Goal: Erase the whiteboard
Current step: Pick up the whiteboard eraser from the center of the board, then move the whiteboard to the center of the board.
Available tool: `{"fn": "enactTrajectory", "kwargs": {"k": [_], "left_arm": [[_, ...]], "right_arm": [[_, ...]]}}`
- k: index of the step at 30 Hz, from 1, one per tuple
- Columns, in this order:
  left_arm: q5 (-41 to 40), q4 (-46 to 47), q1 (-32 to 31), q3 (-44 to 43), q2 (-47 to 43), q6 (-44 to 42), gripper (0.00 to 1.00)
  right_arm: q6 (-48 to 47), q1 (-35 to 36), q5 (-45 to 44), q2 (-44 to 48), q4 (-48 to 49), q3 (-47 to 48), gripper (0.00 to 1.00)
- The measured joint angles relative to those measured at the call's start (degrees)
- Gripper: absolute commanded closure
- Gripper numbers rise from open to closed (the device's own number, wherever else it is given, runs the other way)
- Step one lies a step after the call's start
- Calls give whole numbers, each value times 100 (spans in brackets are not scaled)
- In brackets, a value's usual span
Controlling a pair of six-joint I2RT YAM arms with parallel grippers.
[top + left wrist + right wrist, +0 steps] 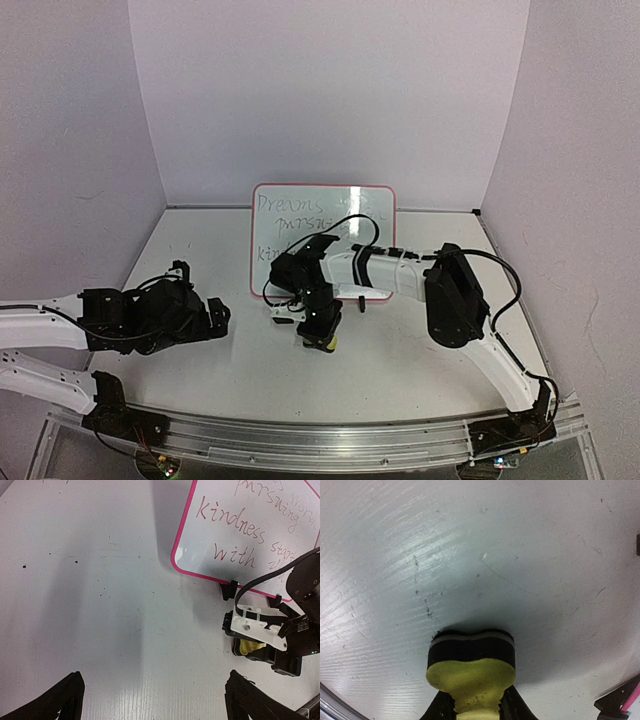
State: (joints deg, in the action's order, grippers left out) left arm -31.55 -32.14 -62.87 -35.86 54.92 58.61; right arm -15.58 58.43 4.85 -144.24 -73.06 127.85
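Note:
The whiteboard (320, 205) stands at the back middle of the table, pink-framed, with dark handwriting on it; its near corner with reddish writing also shows in the left wrist view (250, 525). Just in front of it, my right gripper (320, 335) points down at the table and is shut on a small yellow-and-black block (470, 665), whose yellow foam bulges between the fingers (442, 707). The block (248, 647) rests on the table. My left gripper (222, 315) hovers open at the left, over bare table (155, 700), with nothing between its fingers.
Small black feet (229, 589) stick out from the whiteboard's near edge. A metal rail (320, 445) runs along the table's near edge. White walls close in the back and both sides. The right arm's cable (350, 225) loops over the board.

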Motion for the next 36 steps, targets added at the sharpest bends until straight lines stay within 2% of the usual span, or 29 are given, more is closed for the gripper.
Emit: {"fn": "enactTrajectory", "kwargs": {"k": [7,9,12,16,23,29,32,36], "left_arm": [[-30,6,110,0,2,-48,0],[-11,47,341,0,1,-179,0],[354,394,1152,1,-41,-604,0],[1319,1467,2619,-17,-73,-1479,0],[3576,3354,3528,-438,1304,-2419,0],[4936,4209,3549,-825,2486,-2771,0],[4947,4323,3226,-922,2738,-2785,0],[4629,4315,2406,-1310,3254,-2803,0]], "right_arm": [[134,0,64,88,182,-129,98],[269,0,44,296,369,-395,99],[570,0,-84,873,685,-965,100],[1095,0,-361,2127,1247,-1893,100],[2023,0,-1176,4408,2071,-3102,100],[2581,0,-1804,5482,2421,-4011,100],[2772,0,-2038,5651,2460,-4347,100],[2958,0,-2331,5750,2521,-4624,100]]}}
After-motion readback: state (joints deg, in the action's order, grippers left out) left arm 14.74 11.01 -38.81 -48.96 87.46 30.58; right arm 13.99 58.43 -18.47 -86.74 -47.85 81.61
